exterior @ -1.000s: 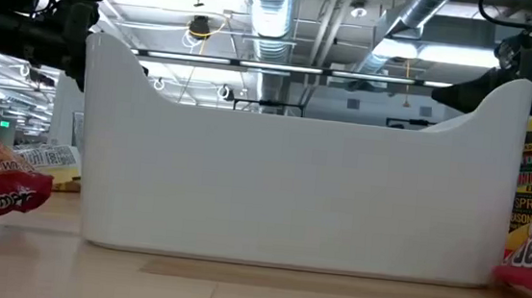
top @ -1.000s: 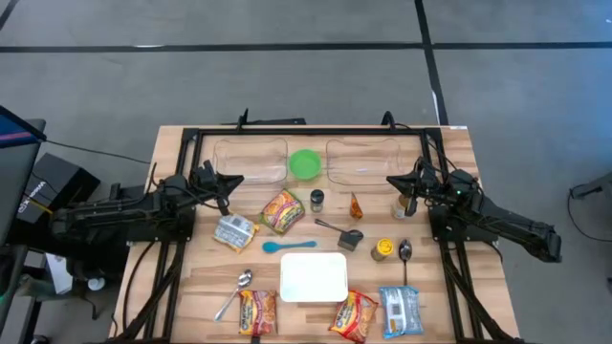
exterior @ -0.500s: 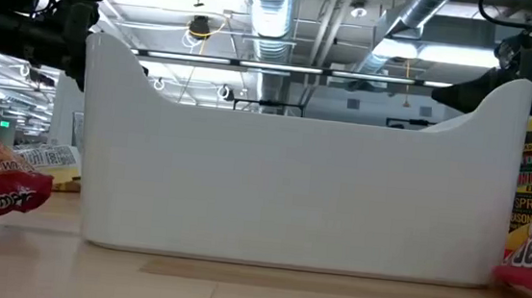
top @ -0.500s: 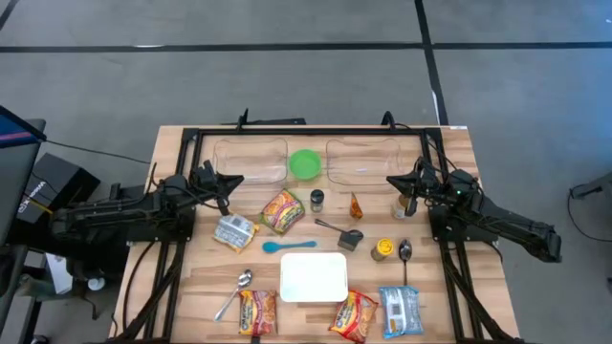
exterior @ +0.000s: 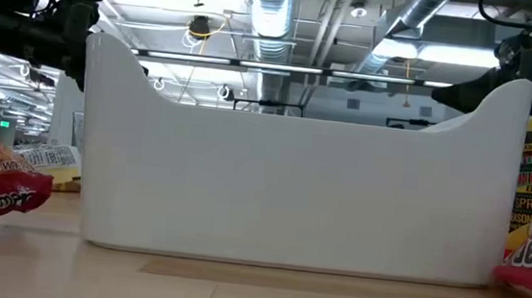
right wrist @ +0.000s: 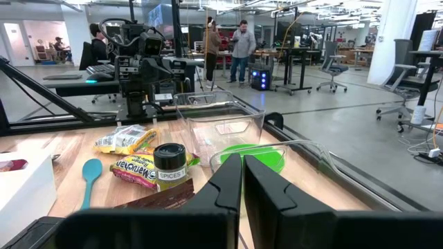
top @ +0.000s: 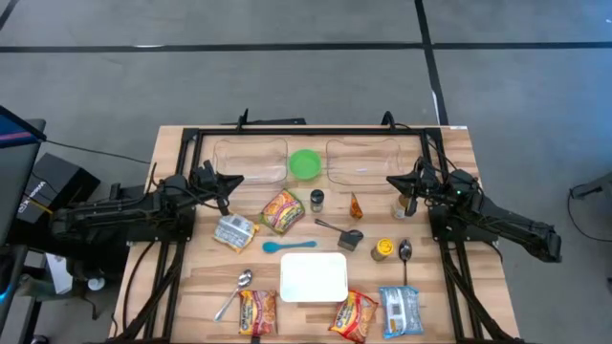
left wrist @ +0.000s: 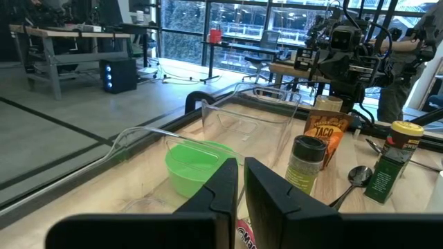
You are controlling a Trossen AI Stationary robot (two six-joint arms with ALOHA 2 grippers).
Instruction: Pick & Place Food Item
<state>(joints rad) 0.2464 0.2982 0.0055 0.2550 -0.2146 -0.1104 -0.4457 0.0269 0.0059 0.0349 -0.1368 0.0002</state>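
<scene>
Several food packets lie flat on the wooden table: a ramen packet (top: 283, 210) at mid-table, a silvery packet (top: 234, 231) to its left, two more ramen packets (top: 256, 311) (top: 354, 315) and a blue packet (top: 400, 311) along the near edge. My left gripper (top: 234, 179) (left wrist: 239, 183) hangs shut at the left, above the table and pointing level toward the green bowl (top: 305, 163). My right gripper (top: 390, 180) (right wrist: 242, 180) hangs shut at the right, also level and facing the middle. Neither has anything between its fingers.
A white bin (top: 314, 276) stands near the front, filling the low view (exterior: 293, 171). Two clear containers (top: 251, 160) (top: 363, 160) flank the bowl at the back. A spice jar (top: 316, 200), a taco packet (top: 356, 205), a can (top: 382, 249), spoons (top: 232, 291) (top: 404, 253), a blue spoon (top: 287, 246) and a black scoop (top: 339, 232) are scattered around.
</scene>
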